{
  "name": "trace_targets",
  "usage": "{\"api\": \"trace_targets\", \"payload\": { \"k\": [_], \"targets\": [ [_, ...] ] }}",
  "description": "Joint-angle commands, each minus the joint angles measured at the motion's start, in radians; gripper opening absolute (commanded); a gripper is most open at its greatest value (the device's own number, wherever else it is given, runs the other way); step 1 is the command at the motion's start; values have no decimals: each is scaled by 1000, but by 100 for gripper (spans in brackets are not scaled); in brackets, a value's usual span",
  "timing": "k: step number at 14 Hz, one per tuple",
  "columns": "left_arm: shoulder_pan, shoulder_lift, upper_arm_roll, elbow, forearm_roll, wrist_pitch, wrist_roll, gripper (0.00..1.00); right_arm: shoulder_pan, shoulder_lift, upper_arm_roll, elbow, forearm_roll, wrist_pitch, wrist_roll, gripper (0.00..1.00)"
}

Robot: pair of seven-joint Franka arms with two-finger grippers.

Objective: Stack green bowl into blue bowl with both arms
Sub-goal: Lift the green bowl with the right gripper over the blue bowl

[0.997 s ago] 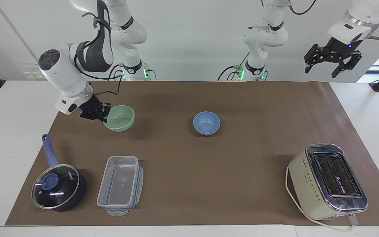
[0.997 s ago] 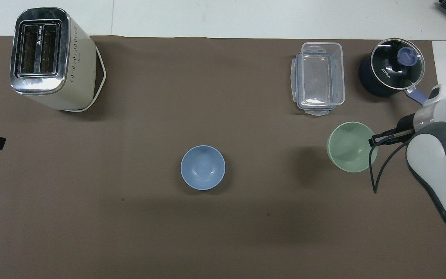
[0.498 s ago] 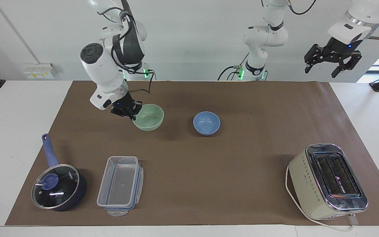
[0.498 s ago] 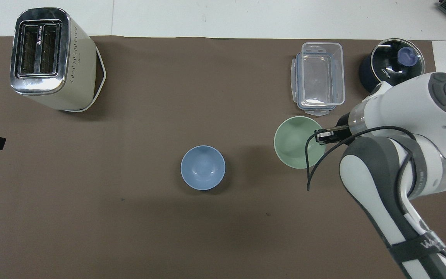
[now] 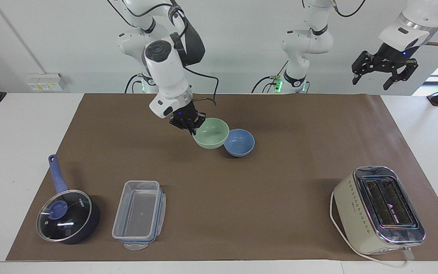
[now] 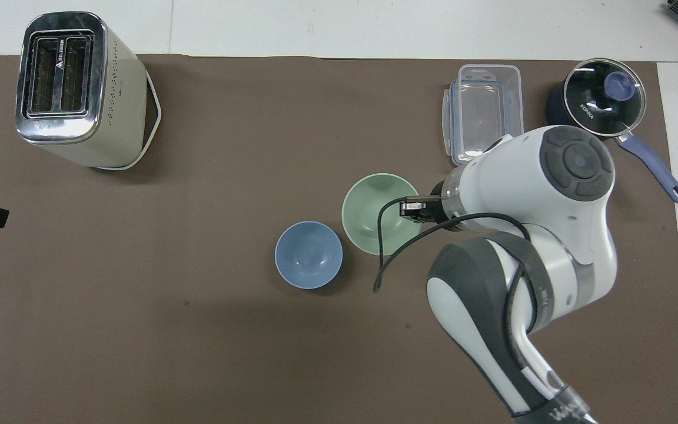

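Observation:
My right gripper (image 5: 191, 123) is shut on the rim of the pale mint-green bowl (image 5: 211, 133) and holds it, tilted a little, just above the mat. The green bowl hangs right beside the blue bowl (image 5: 240, 142), on the side toward the right arm's end of the table. In the overhead view the green bowl (image 6: 374, 212) and the blue bowl (image 6: 308, 254) are almost rim to rim, with the right gripper (image 6: 412, 208) at the green bowl's edge. The blue bowl stands empty at mid-mat. My left gripper (image 5: 384, 70) waits, open and empty, high over the left arm's end of the table.
A cream toaster (image 5: 378, 209) stands far from the robots at the left arm's end. A clear plastic container (image 5: 139, 215) and a dark blue saucepan with a glass lid (image 5: 67, 217) stand far from the robots at the right arm's end. A brown mat (image 5: 280, 190) covers the table.
My right arm has carried the green bowl from the right arm's end of the mat toward the middle, up to the blue bowl. The left arm has not moved.

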State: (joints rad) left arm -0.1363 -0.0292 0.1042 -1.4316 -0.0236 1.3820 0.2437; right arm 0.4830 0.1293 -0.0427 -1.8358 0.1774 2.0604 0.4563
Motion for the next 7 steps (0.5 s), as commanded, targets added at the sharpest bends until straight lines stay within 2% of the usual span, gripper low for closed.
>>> {"api": "trace_targets", "payload": {
  "k": [1,7],
  "targets": [
    [15,-20,-12,-18,10,-6,5,100,69,67,-6,53,14,38,102,0],
    [15,-20,-12,-18,8,-6,5,100,175,142,-6,63,14,136,193,0]
  ]
}}
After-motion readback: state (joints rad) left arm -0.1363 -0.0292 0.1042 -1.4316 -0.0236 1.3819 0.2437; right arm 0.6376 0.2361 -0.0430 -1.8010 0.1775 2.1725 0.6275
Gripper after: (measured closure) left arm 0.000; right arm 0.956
